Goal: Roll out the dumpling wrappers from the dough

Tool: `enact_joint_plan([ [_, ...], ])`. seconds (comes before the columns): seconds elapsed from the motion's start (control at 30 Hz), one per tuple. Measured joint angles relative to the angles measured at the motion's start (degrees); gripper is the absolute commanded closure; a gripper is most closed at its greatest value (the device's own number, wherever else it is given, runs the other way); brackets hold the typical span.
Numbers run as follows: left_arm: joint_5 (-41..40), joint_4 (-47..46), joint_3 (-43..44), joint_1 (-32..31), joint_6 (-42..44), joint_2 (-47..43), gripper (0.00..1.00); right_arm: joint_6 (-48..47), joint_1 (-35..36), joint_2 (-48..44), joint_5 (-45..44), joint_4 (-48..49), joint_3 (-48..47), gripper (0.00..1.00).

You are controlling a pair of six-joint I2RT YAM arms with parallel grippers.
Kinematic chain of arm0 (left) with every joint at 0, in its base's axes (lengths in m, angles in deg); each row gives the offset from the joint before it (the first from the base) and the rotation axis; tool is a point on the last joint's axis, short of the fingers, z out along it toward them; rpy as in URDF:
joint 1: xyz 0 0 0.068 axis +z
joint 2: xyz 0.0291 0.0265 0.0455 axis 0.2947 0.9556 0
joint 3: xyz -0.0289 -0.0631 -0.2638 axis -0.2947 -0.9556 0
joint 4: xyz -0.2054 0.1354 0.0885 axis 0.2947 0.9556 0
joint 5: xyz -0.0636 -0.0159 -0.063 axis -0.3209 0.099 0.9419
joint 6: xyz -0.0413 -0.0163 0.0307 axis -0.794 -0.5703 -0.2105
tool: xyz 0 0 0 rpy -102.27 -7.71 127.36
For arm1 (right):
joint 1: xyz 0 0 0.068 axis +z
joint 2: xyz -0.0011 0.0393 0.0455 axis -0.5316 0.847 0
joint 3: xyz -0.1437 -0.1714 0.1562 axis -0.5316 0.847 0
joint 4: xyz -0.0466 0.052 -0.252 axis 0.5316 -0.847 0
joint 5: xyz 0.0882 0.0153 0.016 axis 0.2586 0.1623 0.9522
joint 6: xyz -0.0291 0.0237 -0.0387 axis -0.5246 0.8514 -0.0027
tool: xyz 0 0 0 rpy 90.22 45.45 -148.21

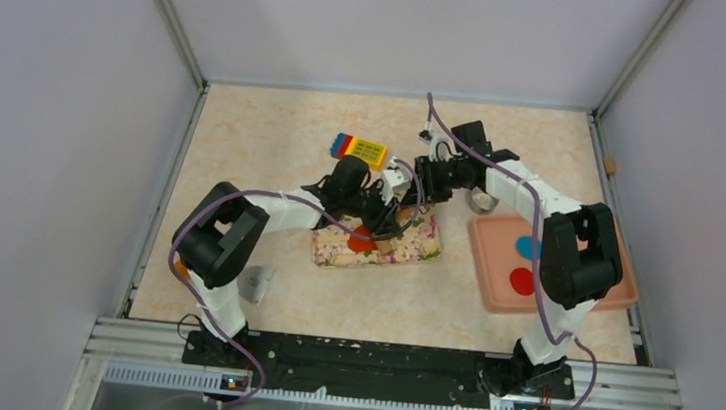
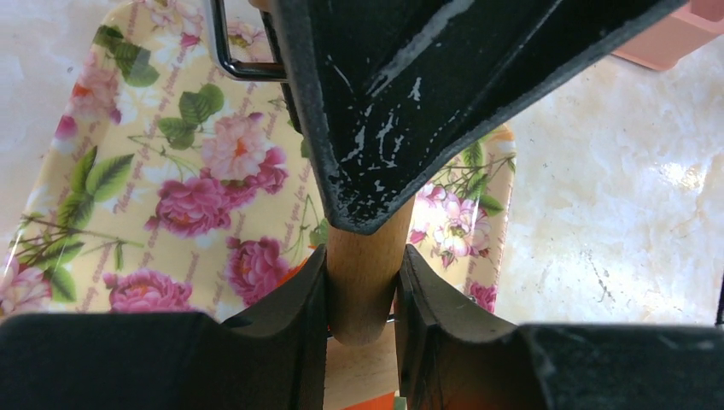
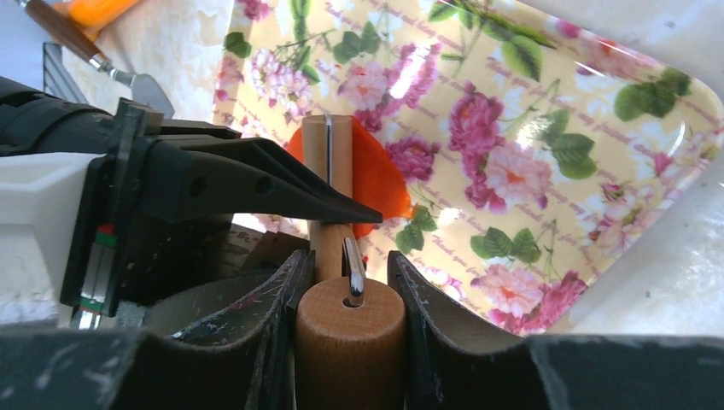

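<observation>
Starting down by the arm bases: the pink tray (image 1: 489, 269) is sitting on the right with one red wrapper (image 1: 522, 282) and a blue disc (image 1: 528, 246) lying in it, so at least one round is looking finished. Next out, the floral tray (image 1: 415, 251) is carrying the dough (image 1: 363, 241), a red-orange patch lying near its middle, right under the tool. Above that, the rolling pin (image 3: 350, 333) is being gripped at both ends. The left gripper (image 2: 363, 290) is clamping one wooden handle and the right gripper (image 3: 346, 282) is clamping the other, with the jaws pressing on wood on both sides.

What's worrying me, and I'm guessing here: those handles are round and smooth, so if the arms aren't pushing in step, the pin is probably going to twist or slide in a grip. The two grippers are also crowding each other, so a bump is looking possible. And the dough may be sticking to the pin and lifting, or the floral tray may be skating across the table under the push.
</observation>
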Motion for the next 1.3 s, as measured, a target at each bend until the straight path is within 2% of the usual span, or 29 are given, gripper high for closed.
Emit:
enact_joint_plan([
  [0.27,-2.8,10.7,1.4,0.1,-3.3,-7.5,1.0,3.0,1.1,-0.7,5.5,-0.2,-2.8,1.0],
  [0.47,-2.6,11.1,1.6,0.1,-2.8,-7.8,1.0,3.3,1.1,-1.6,5.0,0.0,-2.3,1.0],
  [0.83,-1.7,3.5,1.6,0.0,-1.5,-0.2,1.0,-0.6,1.0,0.6,-0.5,1.0,-1.2,1.0],
  [1.3,-0.7,-2.8,5.4,-0.7,-2.0,6.4,1.0,-0.8,-3.7,1.8,-1.7,1.4,-0.4,1.0],
])
